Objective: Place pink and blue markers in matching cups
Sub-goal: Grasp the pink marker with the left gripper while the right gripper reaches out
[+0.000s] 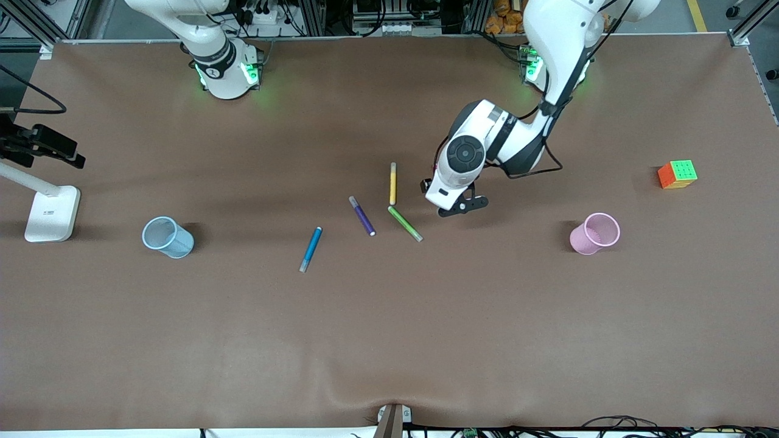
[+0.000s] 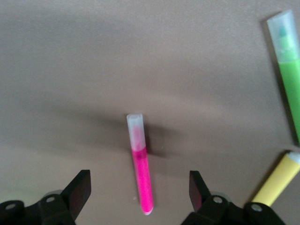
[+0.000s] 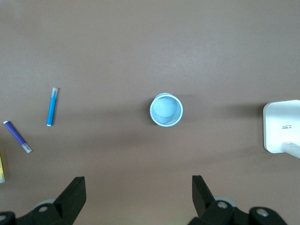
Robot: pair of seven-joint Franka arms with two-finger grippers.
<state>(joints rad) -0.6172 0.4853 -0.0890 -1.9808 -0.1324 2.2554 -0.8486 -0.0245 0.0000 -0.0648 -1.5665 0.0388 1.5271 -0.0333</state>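
The pink marker lies flat on the table, its pale cap pointing away from the wrist camera. My left gripper is open and low over it, with one finger on each side of its pink end and neither touching it. In the front view the left hand hides the marker. The blue marker lies nearer the front camera, toward the right arm's end. The pale blue cup and the pale pink cup stand upright at opposite ends of the table. My right gripper is open and empty, high over the table by the blue cup, and waits.
A purple pen, a yellow pen and a green pen lie close beside the left hand. A colour cube sits at the left arm's end. A white lamp base stands at the right arm's end.
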